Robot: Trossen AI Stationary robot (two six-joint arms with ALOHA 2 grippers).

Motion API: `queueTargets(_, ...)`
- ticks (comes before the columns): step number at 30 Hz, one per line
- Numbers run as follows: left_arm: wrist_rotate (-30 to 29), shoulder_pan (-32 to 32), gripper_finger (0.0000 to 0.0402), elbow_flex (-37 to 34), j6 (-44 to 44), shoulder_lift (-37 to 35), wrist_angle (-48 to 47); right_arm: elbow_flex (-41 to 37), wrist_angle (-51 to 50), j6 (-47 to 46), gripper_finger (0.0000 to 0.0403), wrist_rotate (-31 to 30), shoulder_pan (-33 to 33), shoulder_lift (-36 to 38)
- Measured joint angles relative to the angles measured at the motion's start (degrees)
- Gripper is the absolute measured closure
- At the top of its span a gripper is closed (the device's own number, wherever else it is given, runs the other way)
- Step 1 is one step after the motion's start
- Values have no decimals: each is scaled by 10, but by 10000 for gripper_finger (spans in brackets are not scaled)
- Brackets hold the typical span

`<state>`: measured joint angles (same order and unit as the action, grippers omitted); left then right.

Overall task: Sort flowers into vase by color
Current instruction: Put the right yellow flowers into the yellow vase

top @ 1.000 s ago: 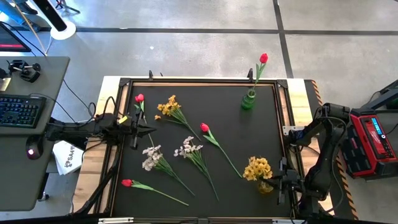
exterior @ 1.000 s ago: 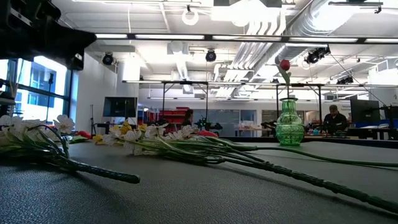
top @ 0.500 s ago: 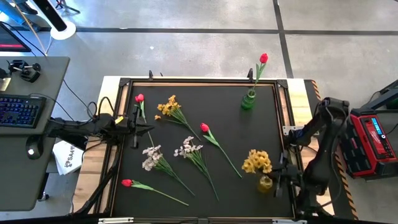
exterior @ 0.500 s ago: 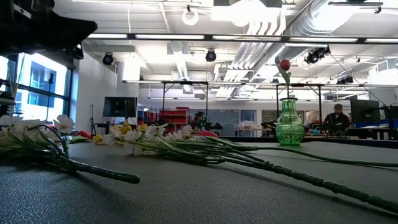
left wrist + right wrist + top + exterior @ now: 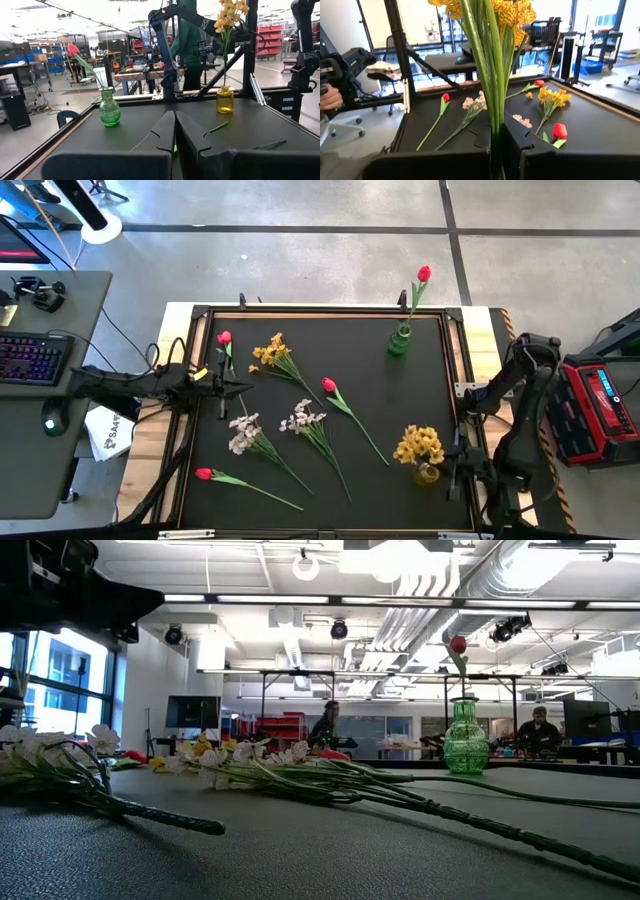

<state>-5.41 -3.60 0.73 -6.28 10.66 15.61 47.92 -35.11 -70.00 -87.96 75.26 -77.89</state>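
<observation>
Flowers: long green stems; red buds, yellow clusters, white-pink sprays (image 5: 243, 432), six lying loose across the black mat (image 5: 380, 400).
Green vase (image 5: 400, 340): far edge, holds one red bud (image 5: 424, 274).
Yellow vase (image 5: 427, 474): near right corner, holds yellow bunch (image 5: 418, 446).
Right gripper (image 5: 455, 473): beside yellow vase, fingers clamped on the bunch's stems.
Left gripper (image 5: 236, 388): at mat's left edge, fingers closed, empty.

- Green vase (image 5: 400, 340) holds one red tulip (image 5: 423, 274).
- Yellow vase (image 5: 427, 473), well apart from it, holds yellow blossoms (image 5: 419, 445); right gripper (image 5: 452, 473) just beside.
</observation>
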Motion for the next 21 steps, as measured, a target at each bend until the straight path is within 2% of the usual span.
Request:
queueTargets(10,0,0,401,0,0,5,11,0,18,-39,403,-19,0,-64)
queueTargets(21,0,0,401,0,2,5,10,0,-13,-140,402,12,0,-75)
